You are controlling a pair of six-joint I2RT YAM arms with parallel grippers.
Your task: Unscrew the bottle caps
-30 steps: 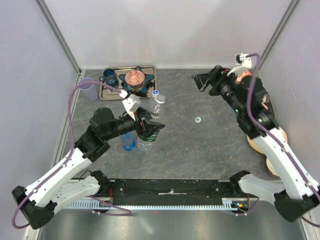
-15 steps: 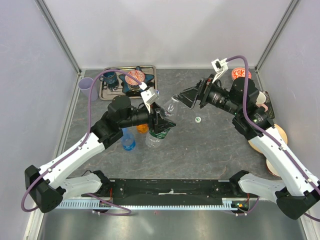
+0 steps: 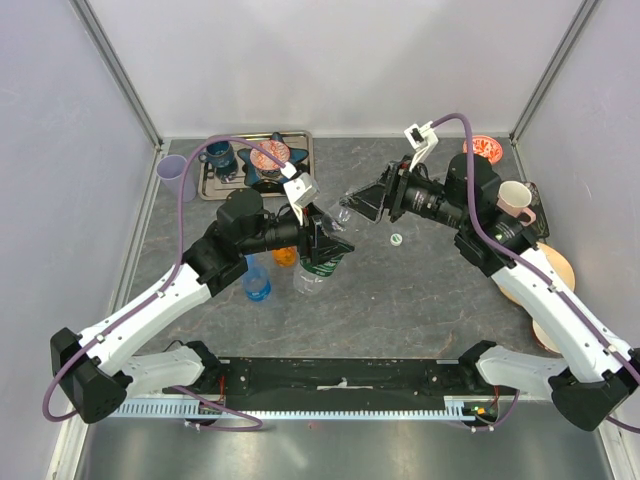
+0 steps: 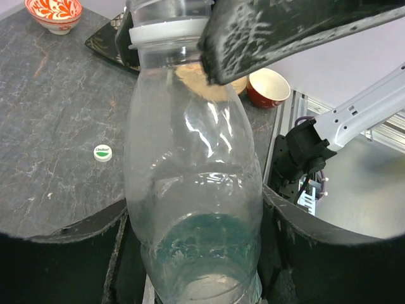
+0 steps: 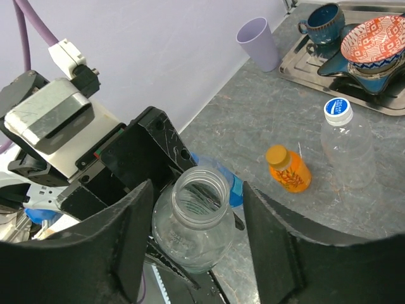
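left pincer [image 3: 322, 247]: you've got it clamped tight round the belly of a clear bottle [image 4: 193, 190], held up off the counter [image 3: 420, 290] and tilted toward the other arm.
held bottle: mouth looks bare in the right wrist view [image 5: 199, 190], no cap on it, so I'd say this one's already done.
loose cap [image 3: 396, 239]: white with green, lying flat on the counter just right of the held bottle.
other bottles: the one with the white-and-blue cap [image 5: 338, 111] and the little orange one with the orange cap [image 5: 276, 154] look screwed shut. Blue bottle [image 3: 257, 281] is mostly hidden, can't tell about its cap.
right pincer [image 5: 196, 209]: jaws parted either side of the open neck, gripping nothing I can see.
next: looks like you close the right fingers on this bottle's neck, with the bottle still held up.
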